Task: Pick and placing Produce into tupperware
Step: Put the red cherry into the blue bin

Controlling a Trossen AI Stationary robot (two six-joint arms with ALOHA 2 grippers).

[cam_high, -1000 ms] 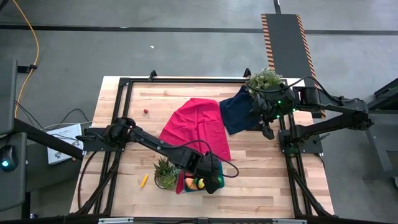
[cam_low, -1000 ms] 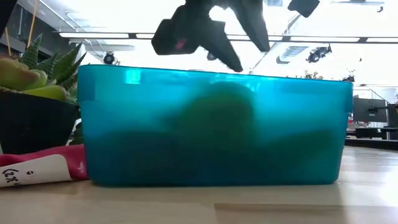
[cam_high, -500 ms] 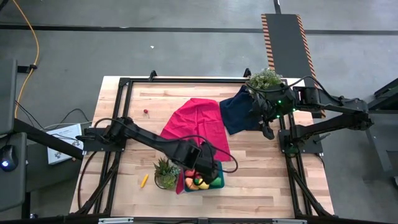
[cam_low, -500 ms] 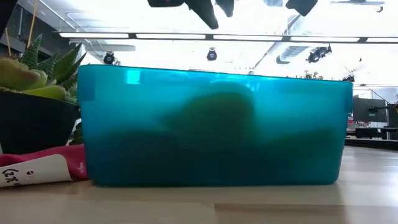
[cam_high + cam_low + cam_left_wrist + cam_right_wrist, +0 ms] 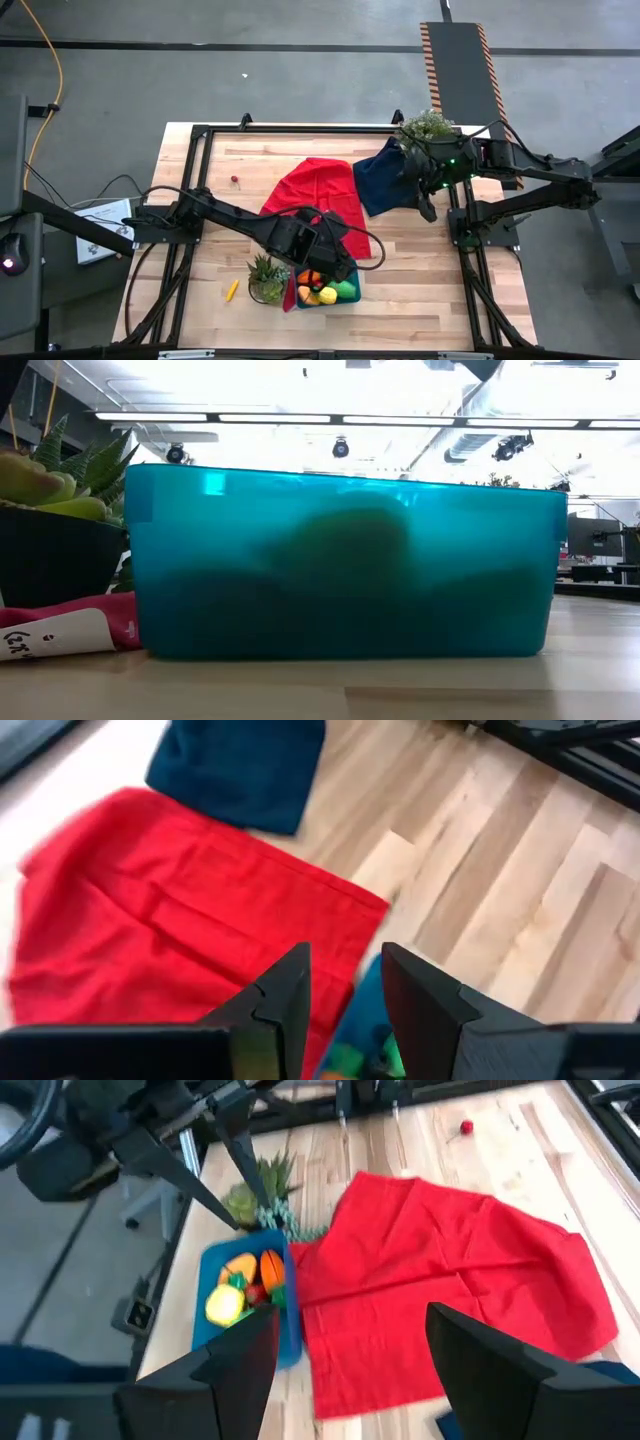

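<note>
On wood table [image 5: 420, 285]: tupperware [image 5: 349, 275], red cloth [image 5: 315, 195]; left gripper [image 5: 345, 990] narrowly open, empty.

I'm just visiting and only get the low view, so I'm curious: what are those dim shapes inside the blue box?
Observer: From above, the tupperware holds toy produce: a yellow piece, an orange piece and a green piece.
Operator: Is a robot hand anywhere near it? I see none.
Observer: Yes, the left gripper hangs above the box's edge nearest the red cloth, fingers apart, holding nothing.
Operator: And the other arm?
Observer: The right gripper waits open beside the navy cloth, on the table's right side.
</note>
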